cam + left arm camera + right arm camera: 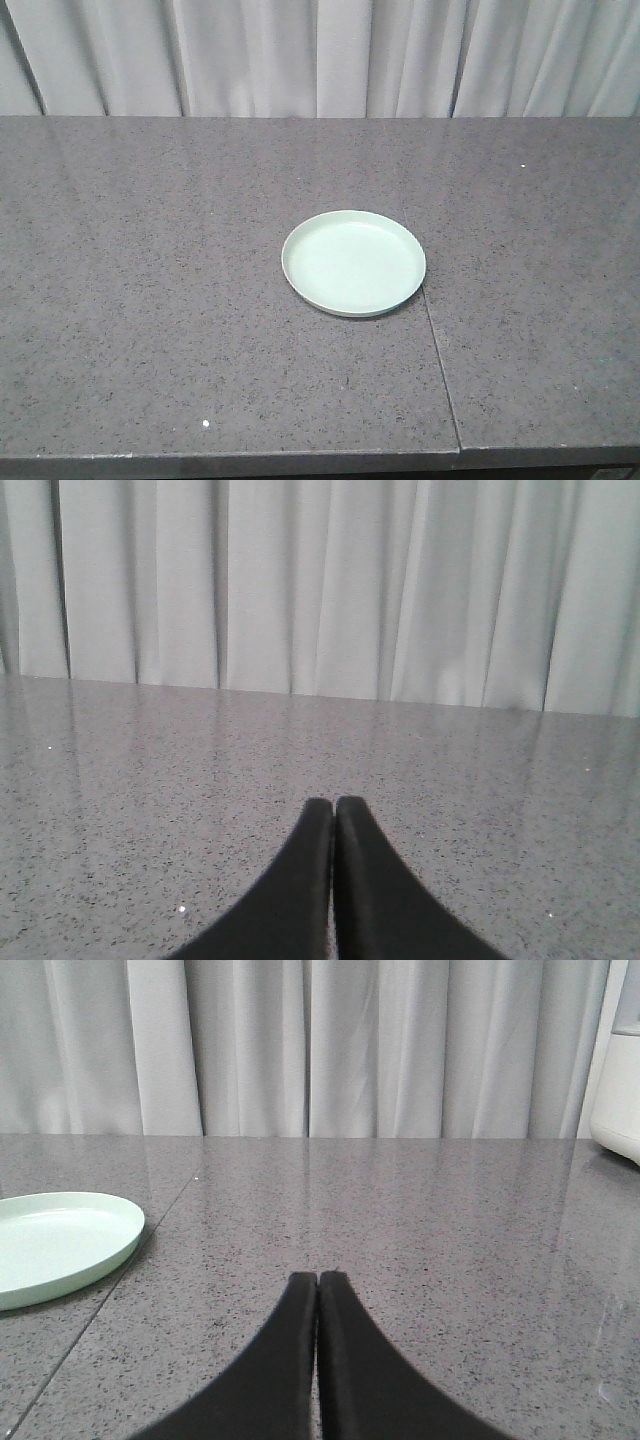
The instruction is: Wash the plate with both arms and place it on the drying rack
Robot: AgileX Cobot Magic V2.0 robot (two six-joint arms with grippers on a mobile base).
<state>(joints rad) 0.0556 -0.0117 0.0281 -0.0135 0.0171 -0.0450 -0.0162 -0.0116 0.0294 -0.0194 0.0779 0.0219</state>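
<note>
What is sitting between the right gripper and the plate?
Nothing visible. Only bare grey countertop lies between the shut right gripper and the plate, which sits ahead to its left.

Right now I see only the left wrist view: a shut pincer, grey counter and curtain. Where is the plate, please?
Observer: The plate lies flat on the counter, near the middle of the front view, with nothing touching it.
Operator: Does the right pincer hold something?
Observer: No. The right pincer is shut and empty; in its own view the plate lies to the left, apart from it.
Operator: Do you see the drying rack?
Observer: No view shows it; only a white object, cut off, stands at the right edge of the right wrist view.
</note>
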